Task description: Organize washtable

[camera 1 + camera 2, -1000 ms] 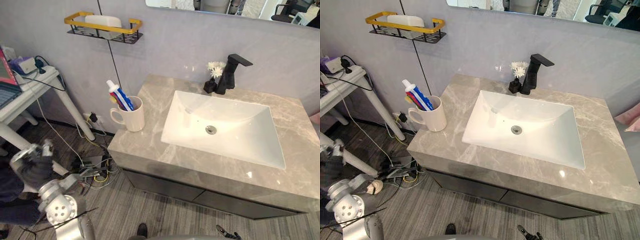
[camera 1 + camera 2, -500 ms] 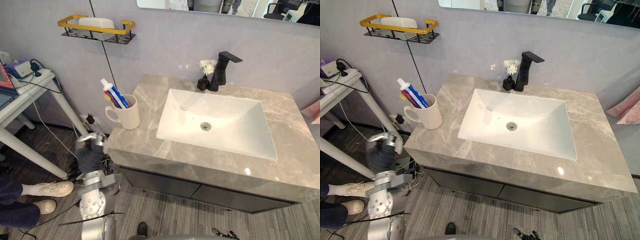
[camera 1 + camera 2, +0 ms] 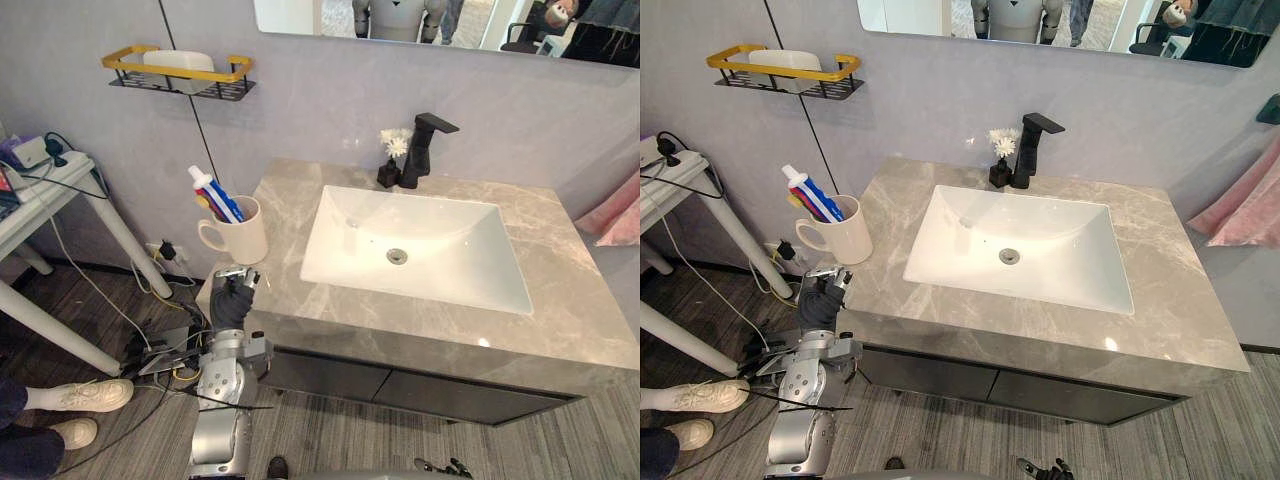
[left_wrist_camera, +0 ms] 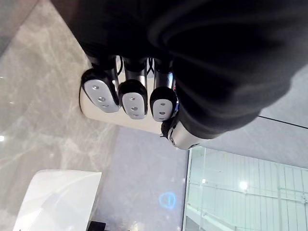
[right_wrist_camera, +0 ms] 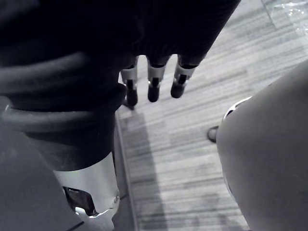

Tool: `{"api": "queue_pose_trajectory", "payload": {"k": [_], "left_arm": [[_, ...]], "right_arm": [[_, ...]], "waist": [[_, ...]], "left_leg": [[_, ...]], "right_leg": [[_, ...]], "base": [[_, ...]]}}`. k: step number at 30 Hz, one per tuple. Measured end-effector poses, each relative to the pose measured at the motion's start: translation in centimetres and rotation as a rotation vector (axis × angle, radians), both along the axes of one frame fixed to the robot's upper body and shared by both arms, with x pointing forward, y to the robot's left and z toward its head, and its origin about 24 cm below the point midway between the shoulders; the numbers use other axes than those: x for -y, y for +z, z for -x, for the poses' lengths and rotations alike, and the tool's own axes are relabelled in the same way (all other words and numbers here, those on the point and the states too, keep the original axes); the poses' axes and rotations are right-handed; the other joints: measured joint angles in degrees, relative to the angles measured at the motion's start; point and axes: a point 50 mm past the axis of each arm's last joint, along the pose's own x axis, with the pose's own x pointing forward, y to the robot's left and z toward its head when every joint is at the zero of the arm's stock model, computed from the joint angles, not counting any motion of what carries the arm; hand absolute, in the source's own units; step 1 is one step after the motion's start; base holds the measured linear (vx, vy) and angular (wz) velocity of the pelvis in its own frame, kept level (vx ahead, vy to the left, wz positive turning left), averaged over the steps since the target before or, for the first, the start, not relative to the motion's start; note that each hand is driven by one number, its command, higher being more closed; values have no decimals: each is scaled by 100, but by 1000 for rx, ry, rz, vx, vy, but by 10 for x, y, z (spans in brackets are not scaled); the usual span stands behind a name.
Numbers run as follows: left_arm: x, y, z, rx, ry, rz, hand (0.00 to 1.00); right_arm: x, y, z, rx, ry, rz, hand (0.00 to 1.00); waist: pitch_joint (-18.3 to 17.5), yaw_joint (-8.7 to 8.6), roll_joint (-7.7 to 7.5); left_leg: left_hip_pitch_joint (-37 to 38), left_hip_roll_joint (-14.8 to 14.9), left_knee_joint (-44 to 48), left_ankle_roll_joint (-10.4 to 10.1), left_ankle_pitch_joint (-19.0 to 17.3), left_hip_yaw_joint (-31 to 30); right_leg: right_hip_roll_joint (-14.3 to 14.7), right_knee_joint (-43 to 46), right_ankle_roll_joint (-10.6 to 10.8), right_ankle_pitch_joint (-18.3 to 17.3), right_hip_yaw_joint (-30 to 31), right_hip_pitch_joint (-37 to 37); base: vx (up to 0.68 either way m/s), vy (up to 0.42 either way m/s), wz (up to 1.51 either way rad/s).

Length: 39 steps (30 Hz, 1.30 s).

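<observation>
Moved: left hand (image 3: pixel 236 297) has come over from beside the side table (image 3: pixel 55 190) to the counter's (image 3: pixel 300 300) front corner.
Mug (image 3: pixel 245 235): white, upright, toothpaste tube (image 3: pixel 215 192) leaning out of it; just beyond the left hand's fingertips.
Left hand state: fingers curled closed, holding nothing.
Open room: bare marble from the hand across to the sink (image 3: pixel 420 250).
Farther off: black tap (image 3: pixel 420 150) and flower vase (image 3: pixel 390 165) behind the sink.
Right hand (image 5: pixel 154 82): fingers hang straight above the floor, empty.

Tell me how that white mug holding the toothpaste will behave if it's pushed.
The white mug looks ceramic: probably stiff, fairly heavy, likely to slide on the polished countertop. The toothpaste tube leans above its rim, so a high push might tip it.
</observation>
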Motion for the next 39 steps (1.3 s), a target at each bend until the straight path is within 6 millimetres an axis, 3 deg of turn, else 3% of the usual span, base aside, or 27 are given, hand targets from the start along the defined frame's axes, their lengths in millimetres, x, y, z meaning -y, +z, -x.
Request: {"api": "queue_pose_trajectory", "payload": {"k": [21, 39], "left_arm": [[20, -8, -23, -50, -82, 32, 100], [8, 9, -38, 1, -18, 30, 100]], "right_arm": [[2, 1, 1, 0, 15, 13, 0], [-5, 5, -12, 44, 94, 15, 0]], "waist": [[-122, -14, -78], [-150, -22, -103]], "left_leg": [[-65, 79, 0, -56, 77, 198], [-126, 100, 0, -60, 122, 269]], "right_leg": [[63, -92, 32, 99, 244, -155], [79, -103, 25, 121, 299, -253]], "base": [[-10, -5, -5], [-3, -1, -2]]}}
